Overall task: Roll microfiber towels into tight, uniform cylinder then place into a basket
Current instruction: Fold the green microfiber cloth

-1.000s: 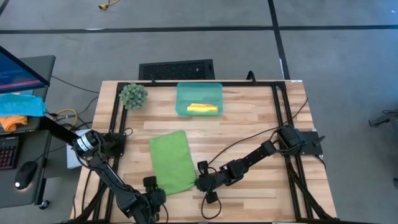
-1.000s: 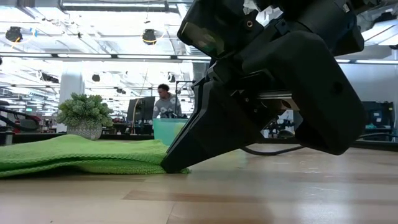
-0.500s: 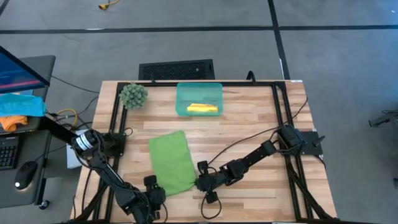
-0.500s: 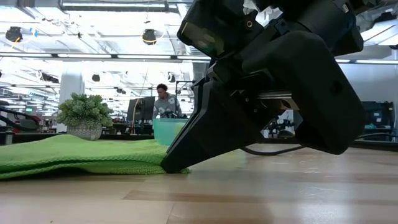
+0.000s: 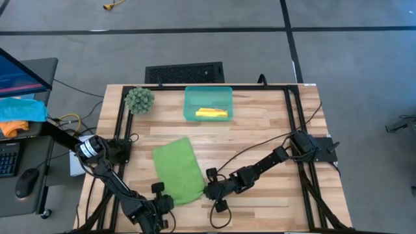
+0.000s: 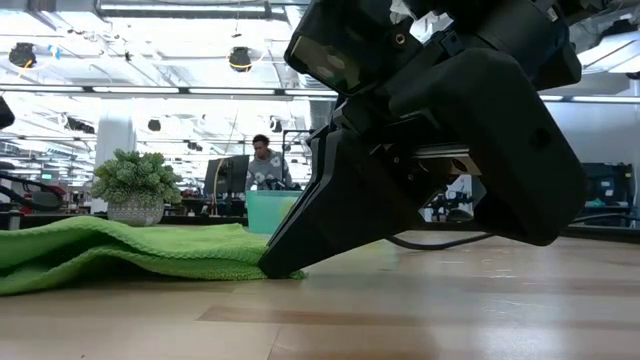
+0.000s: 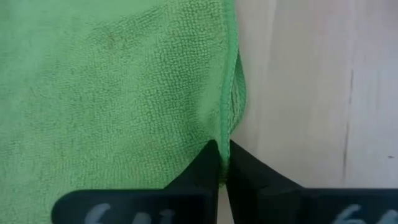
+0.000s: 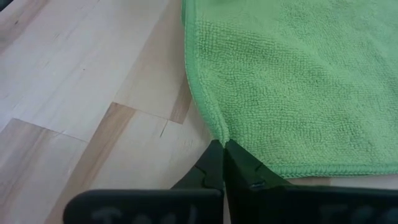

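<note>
The lime green towel (image 5: 175, 169) lies spread on the table's near middle and shows as a low green layer in the low view (image 6: 120, 250). My left gripper (image 5: 162, 195) is shut at its near left edge. My right gripper (image 5: 208, 190) is shut at its near right corner. The teal basket (image 5: 190, 104) stands at the far middle of the table. The yellow towel (image 5: 212, 114) lies in it as a roll. My left gripper pinches the towel's hemmed side edge (image 7: 225, 134) between its two fingers, coming from the table's near side. A second layer shows beside the hem. The towel lies on the table, bulged up a little just ahead of the fingers. My right gripper pinches the towel's edge (image 8: 208, 121) close to its near corner between its two fingers. The fingers (image 6: 300, 250) slant down from the right, and their tips are at table height. The cloth beyond them lies flat on the table.
A fuzzy green plant (image 5: 139, 99) stands at the far left of the table, next to the basket. Black frame rails (image 5: 289, 123) and cables run along the table's sides. Bare wood lies to the right of the towel.
My left gripper has shut on the towel's near left edge. The towel's left part has risen slightly off the table and the cloth has shifted a little toward the table's left. The right corner has stayed in my right gripper.
</note>
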Robot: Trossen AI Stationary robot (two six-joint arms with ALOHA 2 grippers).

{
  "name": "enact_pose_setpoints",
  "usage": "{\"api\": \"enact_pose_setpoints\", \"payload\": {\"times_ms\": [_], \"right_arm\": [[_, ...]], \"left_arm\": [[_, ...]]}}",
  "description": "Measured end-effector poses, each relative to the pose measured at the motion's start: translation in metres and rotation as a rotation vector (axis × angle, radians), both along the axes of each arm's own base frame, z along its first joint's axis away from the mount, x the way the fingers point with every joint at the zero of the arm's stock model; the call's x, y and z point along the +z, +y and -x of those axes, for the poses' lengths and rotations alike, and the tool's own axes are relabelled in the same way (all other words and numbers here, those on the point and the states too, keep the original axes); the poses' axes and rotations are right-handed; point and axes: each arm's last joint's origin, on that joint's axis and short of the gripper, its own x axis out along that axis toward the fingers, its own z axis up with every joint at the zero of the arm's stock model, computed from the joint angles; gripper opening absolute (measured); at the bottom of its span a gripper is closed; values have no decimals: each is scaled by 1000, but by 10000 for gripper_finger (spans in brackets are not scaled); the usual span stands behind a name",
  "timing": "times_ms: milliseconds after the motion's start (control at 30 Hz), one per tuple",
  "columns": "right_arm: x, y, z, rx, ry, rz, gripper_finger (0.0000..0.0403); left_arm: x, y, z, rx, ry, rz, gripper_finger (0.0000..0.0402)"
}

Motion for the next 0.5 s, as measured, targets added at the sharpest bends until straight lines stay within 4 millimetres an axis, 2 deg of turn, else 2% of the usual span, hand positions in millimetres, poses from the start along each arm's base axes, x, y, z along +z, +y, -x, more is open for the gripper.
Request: {"api": "enact_pose_setpoints", "payload": {"times_ms": [500], "right_arm": [[3,4,0,9,1,14,13]], "left_arm": [[1,-1,-1,6,-11,-5,2]]}}
